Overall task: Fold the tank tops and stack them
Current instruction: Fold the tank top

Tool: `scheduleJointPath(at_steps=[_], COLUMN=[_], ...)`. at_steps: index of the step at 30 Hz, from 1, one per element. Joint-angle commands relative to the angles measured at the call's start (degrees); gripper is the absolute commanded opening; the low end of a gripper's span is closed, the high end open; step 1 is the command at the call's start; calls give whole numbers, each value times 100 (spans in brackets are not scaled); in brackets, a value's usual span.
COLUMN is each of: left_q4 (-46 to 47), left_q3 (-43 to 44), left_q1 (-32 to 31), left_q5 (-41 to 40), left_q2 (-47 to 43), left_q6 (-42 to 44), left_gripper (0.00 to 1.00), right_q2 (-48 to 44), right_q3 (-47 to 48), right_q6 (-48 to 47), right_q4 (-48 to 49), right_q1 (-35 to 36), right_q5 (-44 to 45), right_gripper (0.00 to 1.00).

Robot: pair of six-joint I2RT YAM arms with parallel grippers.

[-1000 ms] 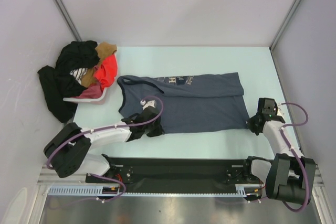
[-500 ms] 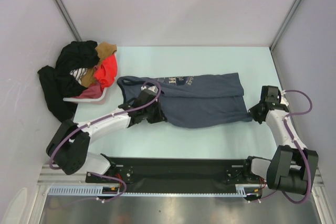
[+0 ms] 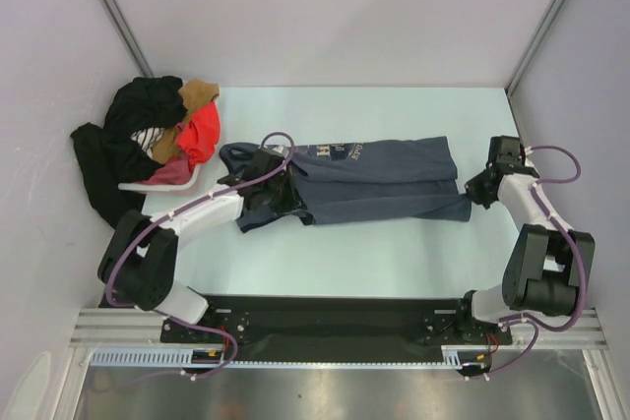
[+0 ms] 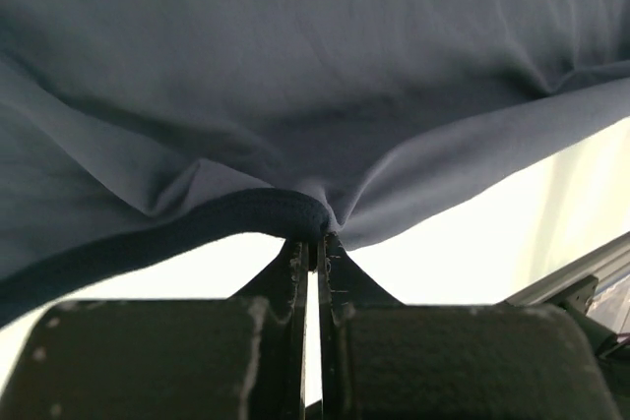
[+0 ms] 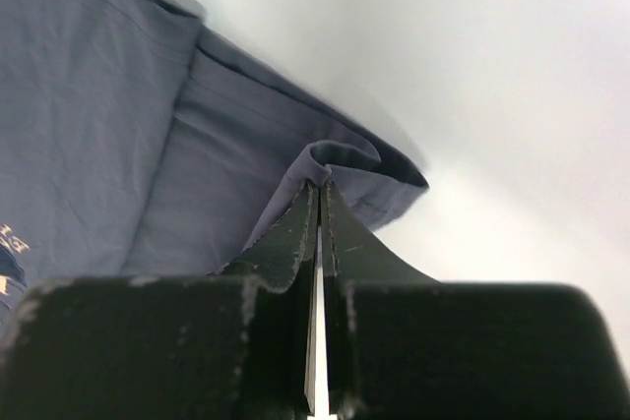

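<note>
Left gripper (image 4: 317,239): jaws together, clamped on the dark bound edge of the blue-grey tank top (image 3: 384,184); the cloth puckers and fans out from the pinch. Right gripper (image 5: 317,184): jaws together, pinching a small rolled fold at a hemmed corner of the same top. From above, the left gripper sits over the strap end and the right gripper at the opposite end, at the cloth's near right corner. The top lies across the middle of the pale table (image 3: 394,263), long axis running left to right, doubled on itself, with part of the pale print (image 3: 330,151) showing near the far edge. Lettering is too small to read. From above, the left arm covers its own grip and the layers beneath cannot be counted. Both wrist views show the pinch and bare table. At the far left sits a heap: black clothes (image 3: 123,145), an orange-red garment (image 3: 202,130), a tan piece (image 3: 197,93), and maroon-red cloth (image 3: 169,172), mostly buried, shape unreadable. Versus 1 second ago: both grippers have carried the near edge away from the arm bases toward the far side, so the top now covers a narrower band of table. The heap is unchanged.
</note>
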Motion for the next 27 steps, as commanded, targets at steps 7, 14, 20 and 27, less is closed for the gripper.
scheduleJointPath(at_steps=[7,14,20,27], left_q4=[-54,-124,-185,-177], left_q3=[647,990,1350,1570], left_q1=[472,806,859,956], left_q5=[318,433,494,424], left_q2=[580,931,1414,1749], left_q6=[375,524,586,630], left_gripper=[0,0,0,0], right_q2=[830,1427,1850,2193], right_q3=[775,1303,1786,2094], right_q6=[79,193,229,273], right_q4=[281,202,-35,-70], right_q1=[127,347,540,620], right_q5=[18,247,616,783], right_gripper=[0,0,0,0])
